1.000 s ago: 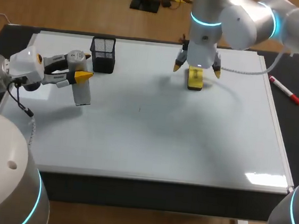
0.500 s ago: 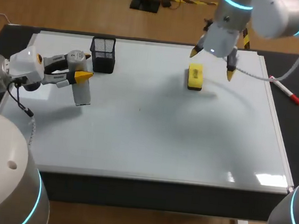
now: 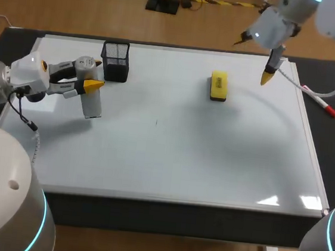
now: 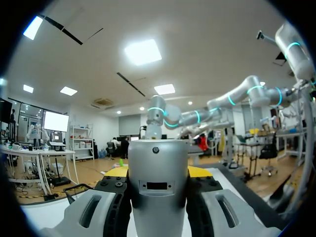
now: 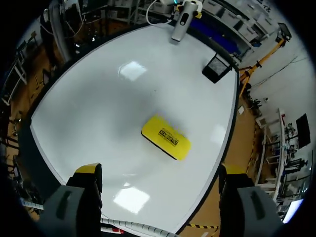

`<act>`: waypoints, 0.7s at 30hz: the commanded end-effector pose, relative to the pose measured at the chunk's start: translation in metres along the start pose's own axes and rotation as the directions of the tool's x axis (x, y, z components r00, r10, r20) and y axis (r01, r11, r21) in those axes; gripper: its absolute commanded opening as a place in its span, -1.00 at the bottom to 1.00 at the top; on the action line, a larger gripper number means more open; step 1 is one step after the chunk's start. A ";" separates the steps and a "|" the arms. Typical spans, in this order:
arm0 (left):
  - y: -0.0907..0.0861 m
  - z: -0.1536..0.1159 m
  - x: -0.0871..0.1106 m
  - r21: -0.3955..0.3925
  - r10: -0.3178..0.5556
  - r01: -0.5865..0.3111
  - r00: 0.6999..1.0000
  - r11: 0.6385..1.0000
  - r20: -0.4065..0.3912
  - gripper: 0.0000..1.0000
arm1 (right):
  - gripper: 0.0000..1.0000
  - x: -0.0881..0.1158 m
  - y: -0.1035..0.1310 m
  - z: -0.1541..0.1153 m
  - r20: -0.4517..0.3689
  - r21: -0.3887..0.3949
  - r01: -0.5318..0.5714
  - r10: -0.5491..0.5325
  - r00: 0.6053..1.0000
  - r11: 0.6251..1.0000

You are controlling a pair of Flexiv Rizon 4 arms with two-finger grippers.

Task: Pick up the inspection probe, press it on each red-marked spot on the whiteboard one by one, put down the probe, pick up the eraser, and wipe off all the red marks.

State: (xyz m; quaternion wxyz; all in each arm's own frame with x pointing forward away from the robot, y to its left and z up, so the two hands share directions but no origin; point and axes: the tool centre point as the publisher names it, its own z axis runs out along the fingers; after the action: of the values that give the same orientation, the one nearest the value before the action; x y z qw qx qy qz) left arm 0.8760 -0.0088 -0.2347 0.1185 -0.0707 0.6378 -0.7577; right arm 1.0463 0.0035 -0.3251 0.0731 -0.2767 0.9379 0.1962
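Right jaws, apart and empty, had lifted toward the far right corner of the whiteboard (image 3: 169,162), leaving the yellow eraser (image 3: 219,86) flat below and ahead of them, long axis near-to-far, well apart from left jaws clamped on the inspection probe (image 3: 92,102).

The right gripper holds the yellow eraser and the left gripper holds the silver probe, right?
No. The yellow eraser lies on the whiteboard, ahead of the open right gripper; the right wrist view shows it. The left gripper holds the silver probe.
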 end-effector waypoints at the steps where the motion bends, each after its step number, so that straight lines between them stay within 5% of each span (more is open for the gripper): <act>1: -0.002 0.000 0.000 -0.003 -0.001 0.001 1.000 1.000 -0.001 -1.00 | 1.00 0.012 -0.009 -0.017 0.081 -0.039 -0.034 0.037 0.996 0.999; 9: -0.002 0.000 0.000 -0.003 -0.001 0.001 1.000 1.000 -0.001 -1.00 | 1.00 0.023 -0.013 -0.043 0.101 -0.123 -0.154 0.167 0.981 0.980; 21: -0.002 0.000 0.000 -0.003 -0.001 0.001 1.000 1.000 -0.001 -1.00 | 1.00 0.029 -0.017 -0.064 0.136 -0.150 -0.194 0.215 0.967 0.969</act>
State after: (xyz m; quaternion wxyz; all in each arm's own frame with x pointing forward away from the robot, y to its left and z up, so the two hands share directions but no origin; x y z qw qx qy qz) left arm 0.8760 -0.0088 -0.2346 0.1185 -0.0707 0.6378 -0.7577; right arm 1.0324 -0.0489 -0.2796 0.1025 -0.1671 0.9373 0.2883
